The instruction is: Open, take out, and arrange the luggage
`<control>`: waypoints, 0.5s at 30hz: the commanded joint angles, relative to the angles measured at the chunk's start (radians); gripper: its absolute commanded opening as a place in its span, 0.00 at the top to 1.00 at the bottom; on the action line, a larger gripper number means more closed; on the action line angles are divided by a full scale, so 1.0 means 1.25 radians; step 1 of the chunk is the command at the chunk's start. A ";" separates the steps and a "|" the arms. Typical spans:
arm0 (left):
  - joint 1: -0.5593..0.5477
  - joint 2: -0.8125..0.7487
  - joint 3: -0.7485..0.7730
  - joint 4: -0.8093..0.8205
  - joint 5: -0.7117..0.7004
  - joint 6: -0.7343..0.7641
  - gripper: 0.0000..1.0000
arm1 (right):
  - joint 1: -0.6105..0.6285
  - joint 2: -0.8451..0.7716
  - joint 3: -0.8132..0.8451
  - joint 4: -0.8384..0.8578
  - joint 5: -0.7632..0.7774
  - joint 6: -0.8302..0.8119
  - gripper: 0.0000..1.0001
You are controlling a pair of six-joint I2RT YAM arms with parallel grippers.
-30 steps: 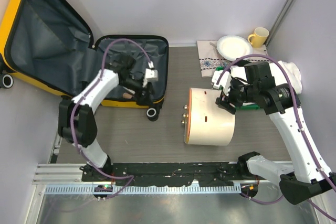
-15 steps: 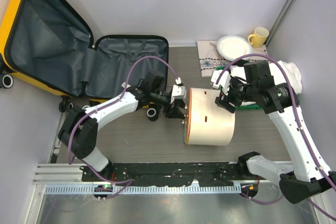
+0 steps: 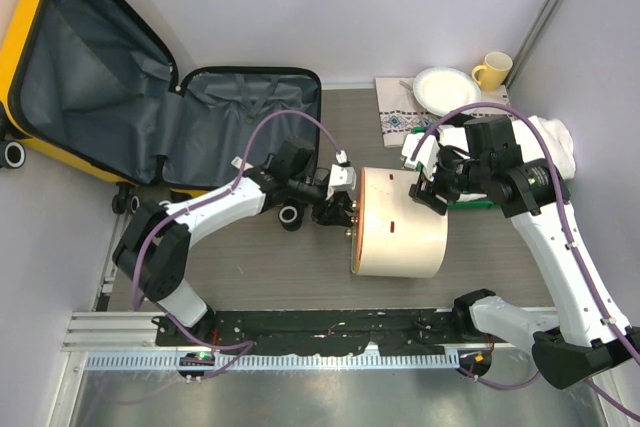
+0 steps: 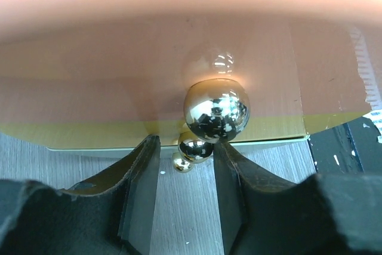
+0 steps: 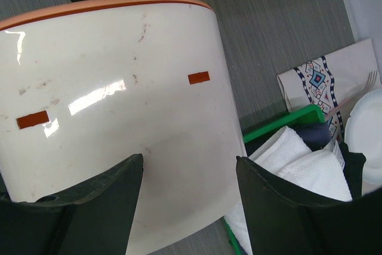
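Note:
The luggage (image 3: 90,67) lies open at the back left, a yellow shell with dark grey lining; its lid leans on the wall and its base (image 3: 250,112) rests flat. My left gripper (image 3: 340,203) (image 4: 186,143) is right of the luggage, at the orange end (image 4: 179,40) of a cream cylinder (image 3: 405,222). Its jaws stand a little apart around small gold knobs (image 4: 195,148), with a larger gold knob (image 4: 216,109) just above the right fingertip. Open and empty, my right gripper (image 3: 432,187) (image 5: 189,159) hovers over the cylinder's (image 5: 119,88) right edge.
A green tray (image 5: 280,125) with white cloths (image 5: 298,165) sits right of the cylinder, under the right arm. At the back right are a patterned napkin (image 3: 400,122), a white plate (image 3: 446,90) and a yellow mug (image 3: 492,70). Walls close in the left and right sides.
My left arm has swung from inside the luggage's base over to the cylinder's orange end, and its jaws have narrowed. The right arm has not moved.

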 commanded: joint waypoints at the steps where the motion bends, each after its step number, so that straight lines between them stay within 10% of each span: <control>1: -0.011 0.011 -0.001 0.035 0.019 0.007 0.57 | 0.001 0.044 -0.070 -0.236 0.089 -0.025 0.29; 15: 0.012 -0.046 -0.063 0.042 -0.009 -0.019 0.98 | 0.001 0.031 -0.095 -0.227 0.097 -0.032 0.30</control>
